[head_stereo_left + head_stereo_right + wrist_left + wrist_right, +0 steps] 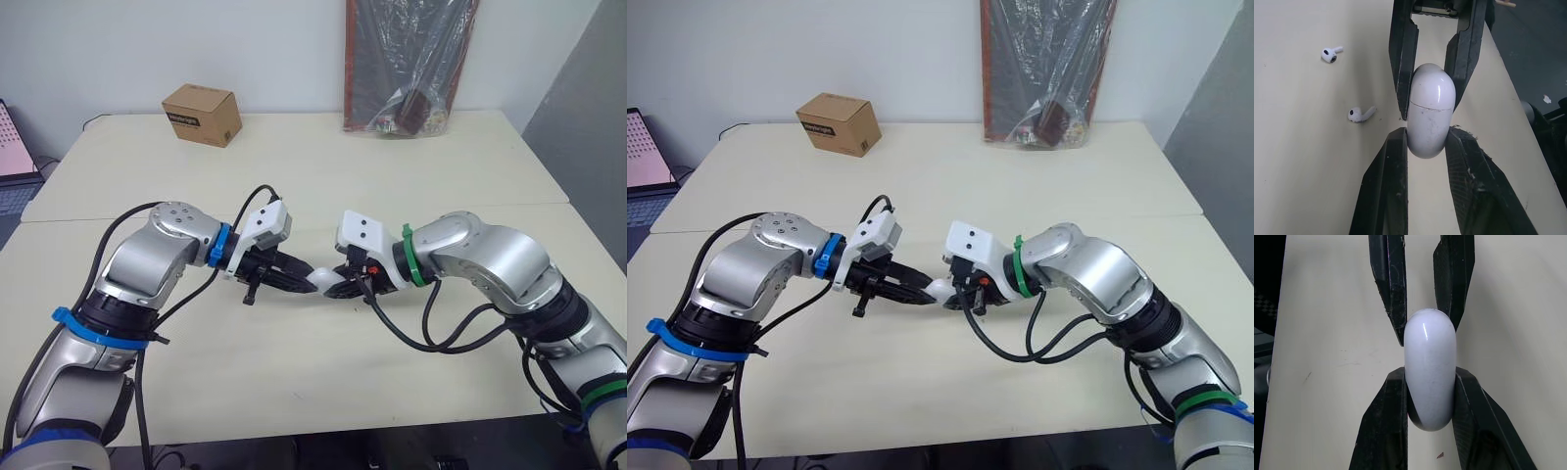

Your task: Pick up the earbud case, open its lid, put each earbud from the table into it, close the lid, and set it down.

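- So, wide cream-coloured table (294, 157): working area is the near middle, where both arms meet.
- Long black plastic-wrapped bundle (407, 64) leans on the wall at the far edge. Well apart from the work, not a factor.
- Brown cardboard box (201, 114) sits far left, also out of reach of the action.
- Left gripper (304, 282): clenched on the lid end of the case, 1 finger on each flat side. Looks like the opening grip, there to work the lid.
- Right gripper (339, 285): comes in from the opposite side, its 2 fingers pressed on the base end. My read is that it is placed there to hold the case, not to pry the lid.
- Small glossy white rounded earbud case (1430, 117): pinched between the 2 grippers, apparently clear of the table top. Seam line is visible and the lid is shut, so step 2 of the task is not yet done.
- 2 white stemmed earbuds, one (1360, 114) nearer the case and one (1331, 54) further off: both lie loose on the table, apart from each other. Waiting until the lid is up.
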Available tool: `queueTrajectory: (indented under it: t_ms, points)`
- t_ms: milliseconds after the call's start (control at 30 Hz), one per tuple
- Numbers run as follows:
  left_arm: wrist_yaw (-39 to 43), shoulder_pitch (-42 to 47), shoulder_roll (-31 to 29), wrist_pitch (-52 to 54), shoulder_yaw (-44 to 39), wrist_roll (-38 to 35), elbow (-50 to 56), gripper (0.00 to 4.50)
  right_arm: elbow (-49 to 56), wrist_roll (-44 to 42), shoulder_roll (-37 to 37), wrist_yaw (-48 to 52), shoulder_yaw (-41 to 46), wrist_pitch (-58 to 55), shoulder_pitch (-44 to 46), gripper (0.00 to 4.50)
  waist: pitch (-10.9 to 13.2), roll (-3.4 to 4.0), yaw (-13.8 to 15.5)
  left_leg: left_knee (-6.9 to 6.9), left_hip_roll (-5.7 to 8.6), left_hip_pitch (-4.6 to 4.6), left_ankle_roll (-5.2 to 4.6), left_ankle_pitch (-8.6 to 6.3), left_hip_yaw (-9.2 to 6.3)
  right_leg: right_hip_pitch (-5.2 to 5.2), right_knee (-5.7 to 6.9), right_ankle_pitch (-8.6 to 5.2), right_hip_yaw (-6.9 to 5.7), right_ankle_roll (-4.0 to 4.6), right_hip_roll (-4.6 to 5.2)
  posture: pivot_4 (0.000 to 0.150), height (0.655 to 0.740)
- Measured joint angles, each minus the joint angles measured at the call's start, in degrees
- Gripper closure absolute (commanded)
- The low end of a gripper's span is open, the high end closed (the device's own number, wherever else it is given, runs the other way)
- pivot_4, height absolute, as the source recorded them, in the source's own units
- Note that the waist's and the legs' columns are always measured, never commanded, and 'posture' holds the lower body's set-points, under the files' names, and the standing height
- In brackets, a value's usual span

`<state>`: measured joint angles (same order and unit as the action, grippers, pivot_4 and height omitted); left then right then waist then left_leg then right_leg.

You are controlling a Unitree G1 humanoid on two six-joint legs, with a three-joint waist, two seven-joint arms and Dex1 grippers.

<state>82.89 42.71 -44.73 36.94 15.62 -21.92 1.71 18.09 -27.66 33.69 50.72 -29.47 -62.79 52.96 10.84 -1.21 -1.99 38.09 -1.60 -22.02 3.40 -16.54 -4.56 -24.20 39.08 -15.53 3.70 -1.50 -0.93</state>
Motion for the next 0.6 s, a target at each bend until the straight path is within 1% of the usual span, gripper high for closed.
queueTrajectory:
  t_ms: [100,200,333,600]
  points:
    - [0.1,0.1,0.2,0.0,0.0,0.4,-0.1,3.63,-0.3,0.3,-0.1,0.4,0.0,0.0,0.0,3.71,0.0,0.00,0.0,0.00,0.00,0.00,0.00,0.00,0.00,0.00,0.00,0.00,0.00,0.00,0.00,0.150,0.7400]
    - [0.4,0.4,0.3,0.4,0.0,0.5,-0.4,2.80,-0.4,1.1,-0.5,0.5,0.0,0.0,0.1,3.71,0.0,0.00,0.0,0.00,0.00,0.00,0.00,0.00,0.00,0.00,0.00,0.00,-0.01,0.00,0.00,0.150,0.7400]
    - [0.5,0.8,1.3,0.3,0.1,0.4,-0.4,1.55,-0.4,1.8,-1.2,0.7,0.0,0.4,0.6,3.71,0.0,0.00,0.0,0.01,0.00,0.00,0.00,0.00,0.00,0.01,0.01,0.00,-0.01,0.00,0.00,0.150,0.7400]
    - [0.0,0.8,1.3,-0.7,0.1,1.1,-0.4,1.55,-0.4,2.1,-1.2,1.5,0.0,0.5,0.6,3.71,0.0,0.00,0.0,0.01,0.00,0.00,0.00,0.00,-0.01,0.00,0.01,0.00,-0.02,0.00,0.01,0.150,0.7400]
